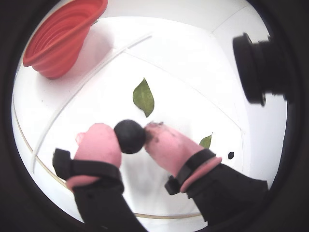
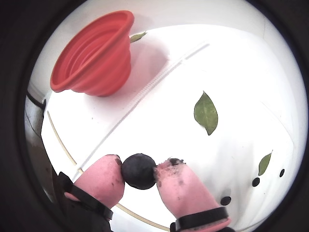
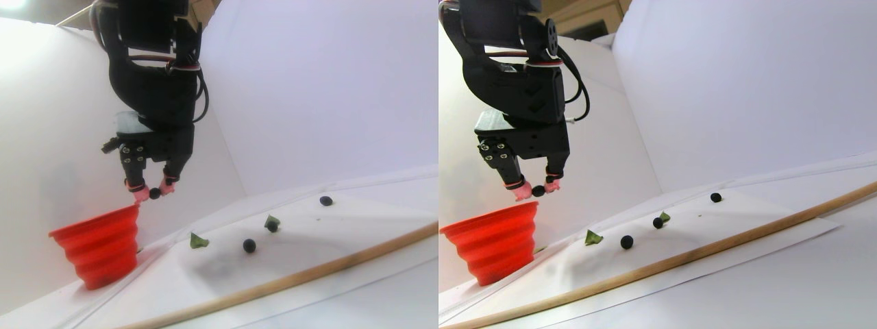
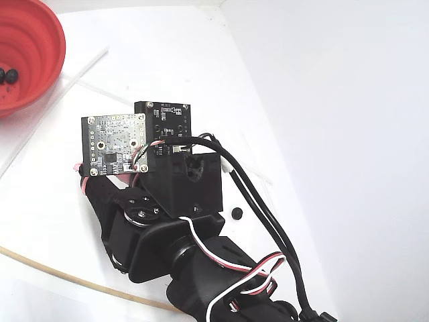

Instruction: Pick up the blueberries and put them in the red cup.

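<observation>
My gripper (image 1: 130,137) is shut on one dark blueberry (image 1: 129,136), pinched between the two pink fingertips (image 1: 99,145) in both wrist views (image 2: 139,171). In the stereo pair view the gripper (image 3: 155,194) hangs in the air, just above and to the right of the red cup's rim (image 3: 99,229). The red cup (image 1: 63,36) (image 2: 94,55) stands at the upper left of both wrist views. The fixed view shows a few blueberries (image 4: 8,75) lying inside the cup (image 4: 48,60). More blueberries (image 3: 249,245) (image 2: 256,181) lie loose on the white sheet.
Flat green leaves (image 1: 143,96) (image 2: 205,112) lie on the sheet between the cup and the loose berries. A thin wooden stick (image 3: 308,274) runs along the sheet's front edge. White walls close in the back and sides. The arm (image 4: 174,221) hides much of the fixed view.
</observation>
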